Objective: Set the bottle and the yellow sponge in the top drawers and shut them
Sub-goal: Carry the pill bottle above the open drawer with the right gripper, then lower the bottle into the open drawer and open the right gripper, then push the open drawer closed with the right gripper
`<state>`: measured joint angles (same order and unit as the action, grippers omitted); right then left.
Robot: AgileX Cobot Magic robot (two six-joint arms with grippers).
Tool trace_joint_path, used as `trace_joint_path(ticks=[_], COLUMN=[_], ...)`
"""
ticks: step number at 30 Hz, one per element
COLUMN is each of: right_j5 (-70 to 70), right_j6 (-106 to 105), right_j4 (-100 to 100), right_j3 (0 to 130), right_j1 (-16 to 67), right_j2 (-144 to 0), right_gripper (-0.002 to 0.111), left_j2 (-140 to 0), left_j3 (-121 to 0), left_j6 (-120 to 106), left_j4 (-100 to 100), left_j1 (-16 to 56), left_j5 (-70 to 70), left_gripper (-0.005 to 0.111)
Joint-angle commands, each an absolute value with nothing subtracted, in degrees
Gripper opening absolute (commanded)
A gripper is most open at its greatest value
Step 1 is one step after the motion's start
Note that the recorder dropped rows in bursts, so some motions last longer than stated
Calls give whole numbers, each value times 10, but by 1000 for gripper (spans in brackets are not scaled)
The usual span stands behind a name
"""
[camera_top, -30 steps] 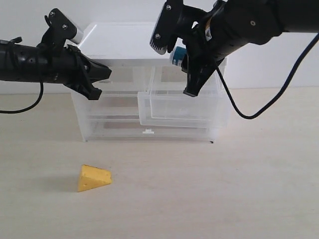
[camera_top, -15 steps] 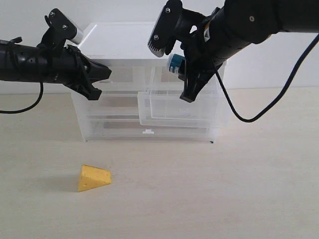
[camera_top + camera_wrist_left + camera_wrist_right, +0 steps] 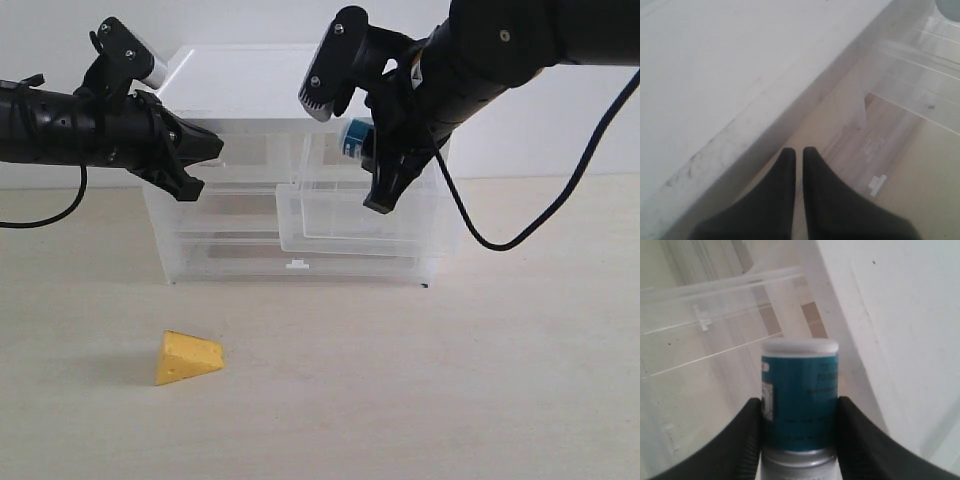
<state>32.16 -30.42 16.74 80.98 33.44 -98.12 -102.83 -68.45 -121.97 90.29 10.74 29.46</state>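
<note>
Gripping the bottle [image 3: 356, 135], the right hand [image 3: 800, 407] is easing it slightly lower toward the pulled-out right top drawer [image 3: 335, 228], so release is looking close; the yellow sponge [image 3: 187, 357] is lying untouched on the near-left bench [image 3: 450, 380], left hand [image 3: 798, 155] hovering closed, empty.

Place: most likely a robotics lab bench or test station; the frames are tight, so the room beyond is hard to judge.
Machinery: two black robot arms, with the left gripper [image 3: 205, 165] and right gripper [image 3: 355, 150] poised over the work area; a black cable [image 3: 480, 225] loops loose behind the right gripper.
Surface: pale wood-grain table [image 3: 480, 380] spreading below both grippers.
Backdrop: plain white wall [image 3: 250, 20] behind both grippers.
Props: a white cabinet [image 3: 240, 85] beneath the right gripper and just beside the left; a yellow sponge [image 3: 187, 358] on the table below the left gripper; a bottle [image 3: 355, 133] between the right gripper's fingers.
</note>
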Motion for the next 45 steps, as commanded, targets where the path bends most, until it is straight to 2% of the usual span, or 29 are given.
trace_joint_path(ticks=[1,2,4,7,14,19,23,28,32,37,45], right_j5=[314,310,306,302,287,286,317,387,447,517,566], right_j6=[-301,-301,-301,-301,-294,-198,-139,-4,9,9,46], right_j4=[159,159,157,156,161,182,150,78,4,-73,-76], right_j3=[816,816,816,816,816,816,816,816,816,816,801], right_j1=[332,332,332,332,332,332,332,332,332,332,332], right_j2=[-979,-979,-979,-979,-978,-961,-937,-912,-898,-898,-898], right_gripper=[36,44,53,46,46,45,39,47,54,54,54], left_j2=[-1026,-1026,-1026,-1026,-1026,-1026,-1026,-1026,-1026,-1026,-1026], left_j3=[-685,-685,-685,-685,-685,-685,-685,-685,-685,-685,-685], left_j6=[-1221,-1221,-1221,-1222,-1222,-1222,-1221,-1221,-1221,-1221,-1219], left_j4=[904,904,904,904,904,904,904,904,904,905,905], left_j1=[105,105,105,105,105,105,105,105,105,105,105], left_j5=[284,284,284,283,283,283,281,278,277,276,277], left_gripper=[4,4,4,4,4,4,4,4,4,4,4])
